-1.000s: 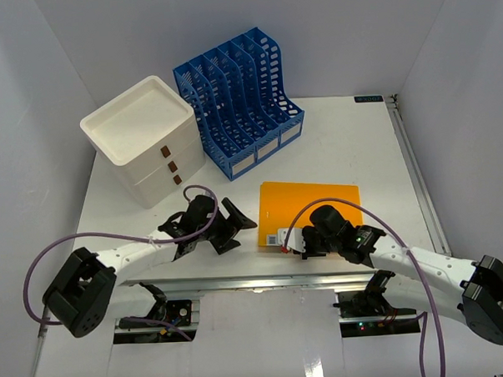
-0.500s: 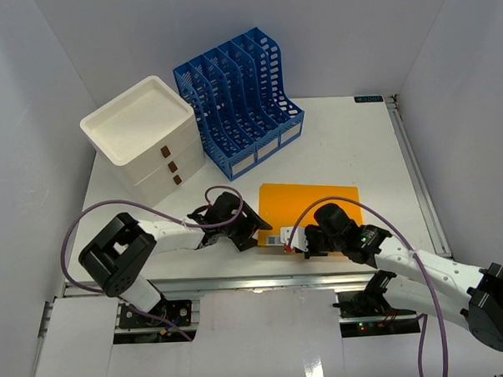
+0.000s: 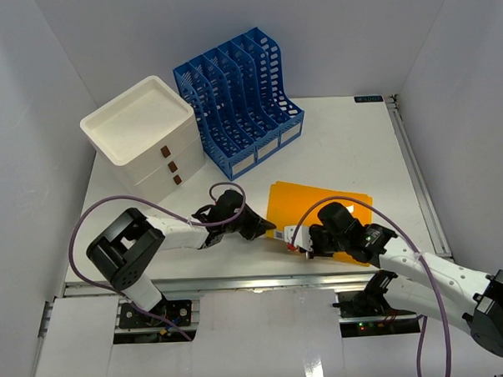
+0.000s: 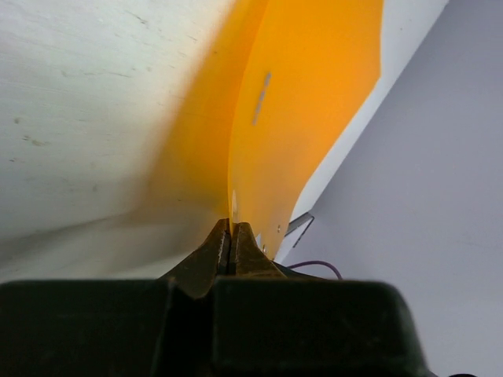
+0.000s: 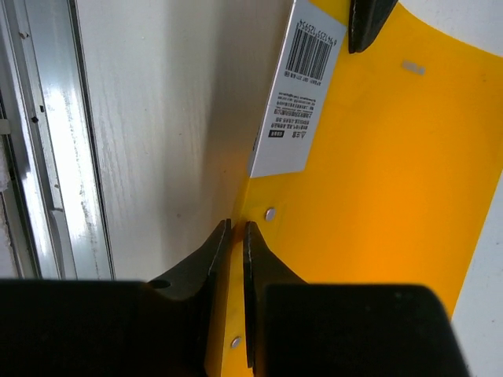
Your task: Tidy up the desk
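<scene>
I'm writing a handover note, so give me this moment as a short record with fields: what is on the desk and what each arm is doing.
surface: desk
back left: white drawer box
back centre: blue file rack
front centre: orange folder, barcode label at its left end
left gripper: jaws shut on the orange folder's edge, which curls up there
right gripper: jaws shut on the orange folder's edge, close to the barcode label

Inside right gripper (image 5: pixel 238 225), folder (image 5: pixel 377 181) edge visible
</scene>
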Tool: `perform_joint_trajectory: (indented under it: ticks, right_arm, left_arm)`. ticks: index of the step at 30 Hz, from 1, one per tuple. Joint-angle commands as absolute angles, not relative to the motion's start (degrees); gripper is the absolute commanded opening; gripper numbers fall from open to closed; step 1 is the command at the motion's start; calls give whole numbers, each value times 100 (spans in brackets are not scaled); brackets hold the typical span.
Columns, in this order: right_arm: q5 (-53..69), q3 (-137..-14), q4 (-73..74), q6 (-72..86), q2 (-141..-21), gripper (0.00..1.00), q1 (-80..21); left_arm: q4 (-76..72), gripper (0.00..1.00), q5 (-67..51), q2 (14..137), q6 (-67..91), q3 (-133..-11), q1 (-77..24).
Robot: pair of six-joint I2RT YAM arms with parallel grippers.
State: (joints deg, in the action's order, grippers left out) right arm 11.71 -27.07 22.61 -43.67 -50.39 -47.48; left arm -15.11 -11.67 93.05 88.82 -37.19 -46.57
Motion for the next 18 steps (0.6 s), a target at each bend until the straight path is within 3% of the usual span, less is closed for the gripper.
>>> perform_joint_trajectory:
  ticks: [1, 2, 4, 13, 18]
  right_arm:
    - [1600, -3068, 2078, -4399, -4778, 40, -4806]
    - [1507, -3167, 2113, -4346, -4650, 65, -4788]
    - [1426, -3314, 2184, -4346, -4491, 93, -4760]
    - [591, -4378, 2519, -3650, -4873, 90, -4694]
    - [-943, -4664, 2471, -3335, -5043, 90, -4702]
  left_arm:
    - [-1978, 0, -1331, 8900, 9184, -3813, -4782]
    - [-1897, 0, -1272, 8778, 9178, -3889, -4794]
    - [-1701, 0, -1121, 8607, 9140, -4026, -4806]
    - [-850, 0, -872, 8760, 9061, -5152, -4808]
    - [-388, 0, -637, 8877, 9045, -5715, -4808]
